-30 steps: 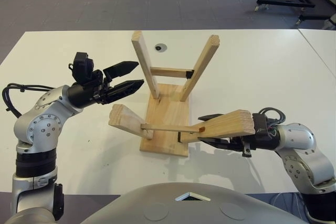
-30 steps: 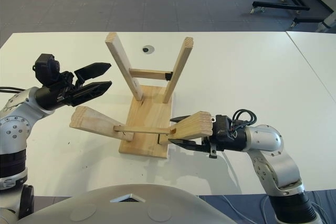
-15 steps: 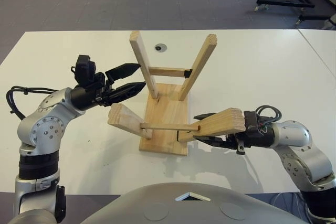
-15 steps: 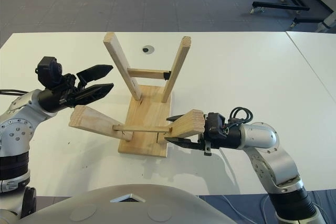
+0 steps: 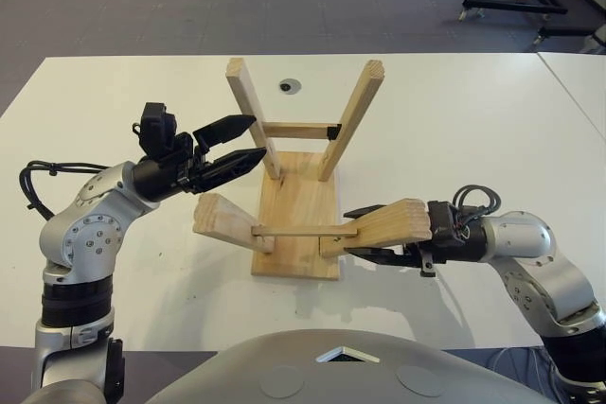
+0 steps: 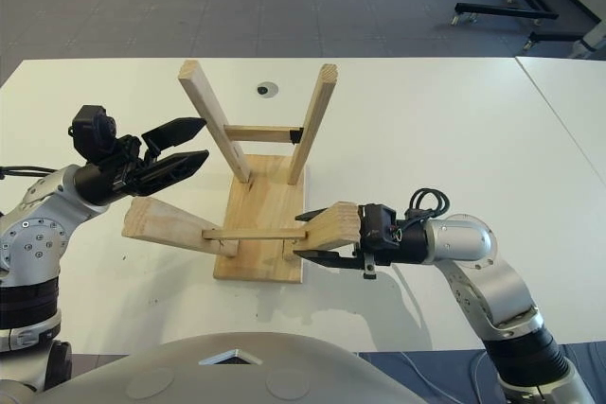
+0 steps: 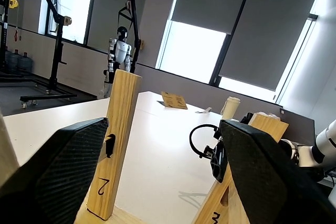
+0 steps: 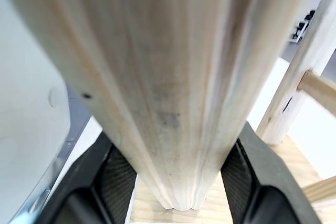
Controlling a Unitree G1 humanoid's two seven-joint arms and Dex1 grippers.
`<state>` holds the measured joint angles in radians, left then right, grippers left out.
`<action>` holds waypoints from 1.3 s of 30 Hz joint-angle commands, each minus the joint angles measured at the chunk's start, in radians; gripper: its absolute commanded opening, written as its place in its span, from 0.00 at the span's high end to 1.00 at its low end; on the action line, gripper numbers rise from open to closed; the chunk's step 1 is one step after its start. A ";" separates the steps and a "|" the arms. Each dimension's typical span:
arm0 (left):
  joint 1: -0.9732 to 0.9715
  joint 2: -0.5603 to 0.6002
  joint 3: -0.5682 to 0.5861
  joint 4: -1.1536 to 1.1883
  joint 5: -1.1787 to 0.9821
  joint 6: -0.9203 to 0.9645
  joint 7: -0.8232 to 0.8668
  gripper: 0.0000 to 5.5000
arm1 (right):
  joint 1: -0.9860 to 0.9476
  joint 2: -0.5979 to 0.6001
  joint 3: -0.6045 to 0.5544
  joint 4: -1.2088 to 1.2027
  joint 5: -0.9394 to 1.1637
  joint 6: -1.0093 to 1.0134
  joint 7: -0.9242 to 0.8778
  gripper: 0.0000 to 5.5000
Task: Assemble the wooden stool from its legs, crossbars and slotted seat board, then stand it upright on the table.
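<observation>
White table [image 5: 454, 120]: right claw [image 5: 365, 232] clamps the loose leg [image 5: 398, 219] at four o'clock of the seat board [image 5: 301, 191]; left claw [image 5: 250, 136] gapes at ten. Best square leg ends before pressing down.

Head stereo pair looks down on tabletop [image 5: 473, 120], both sharing it. Left wrist cam looks level across; right wrist cam close on leg [image 8: 173, 77].

The leg [image 8: 173, 77] runs off the top edge in the right wrist view and comes down between both fingers [image 8: 119, 178] of the right gripper [image 5: 352, 232]. Its lower end shows, with the board [image 5: 294, 196] behind it. The dark round spot [image 5: 287, 86] on the table [image 5: 473, 111] is too small to tell.
</observation>
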<state>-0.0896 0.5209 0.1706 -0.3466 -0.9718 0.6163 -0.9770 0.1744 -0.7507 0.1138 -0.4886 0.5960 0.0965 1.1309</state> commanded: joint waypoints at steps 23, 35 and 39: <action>0.003 -0.012 -0.027 -0.017 0.016 -0.023 0.014 0.29 | -0.072 -0.037 0.067 -0.024 0.010 0.208 -0.104 0.63; 0.001 -0.016 -0.033 -0.015 0.016 -0.029 0.021 0.29 | -0.157 -0.035 0.060 -0.113 -0.005 0.256 -0.103 0.63; 0.000 -0.015 -0.033 -0.014 0.015 -0.028 0.022 0.29 | -0.165 -0.012 0.054 -0.073 -0.081 0.148 -0.091 0.63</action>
<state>-0.0894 0.4990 0.1390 -0.3486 -0.9703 0.5909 -0.9580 0.0269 -0.7739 0.1765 -0.5882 0.5647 0.3087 1.0350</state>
